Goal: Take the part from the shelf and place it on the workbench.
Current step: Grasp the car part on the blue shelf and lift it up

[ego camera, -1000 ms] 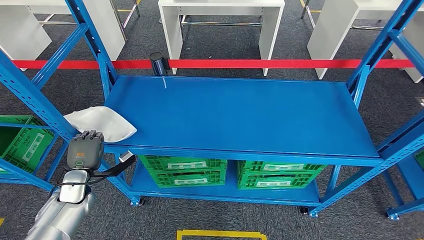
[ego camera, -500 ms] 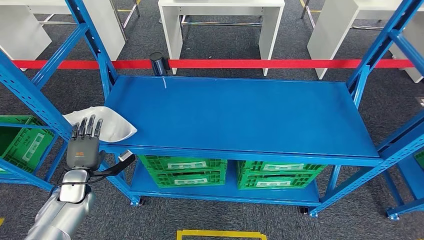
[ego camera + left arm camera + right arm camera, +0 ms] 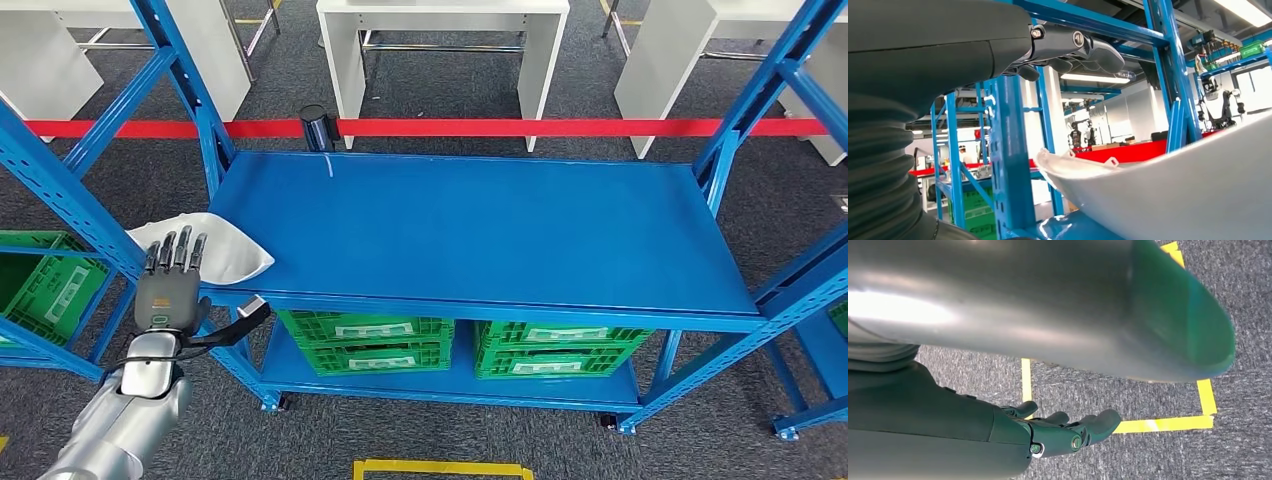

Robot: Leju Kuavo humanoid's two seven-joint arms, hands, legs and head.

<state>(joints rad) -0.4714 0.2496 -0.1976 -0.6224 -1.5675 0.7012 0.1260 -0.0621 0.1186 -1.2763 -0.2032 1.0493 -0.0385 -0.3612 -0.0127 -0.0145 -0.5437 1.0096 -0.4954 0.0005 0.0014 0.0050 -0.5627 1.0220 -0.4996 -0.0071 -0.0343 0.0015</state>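
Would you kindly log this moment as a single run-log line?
left robot hand: open, fingers straight, at white part | part: on blue shelf corner | right robot hand: empty, hanging over floor

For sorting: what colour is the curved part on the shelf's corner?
White curved part, clearest in the head view.

Head view is bright and evenly lit, pretty sharp, barely any shadows, a bit of wide-angle bend on the blue uprights [image 3: 60, 190] at the edges. Left wrist view has glary ceiling strip lights [image 3: 1090, 78], close stuff soft. Right wrist view is dimmer, with a blurry glare streak
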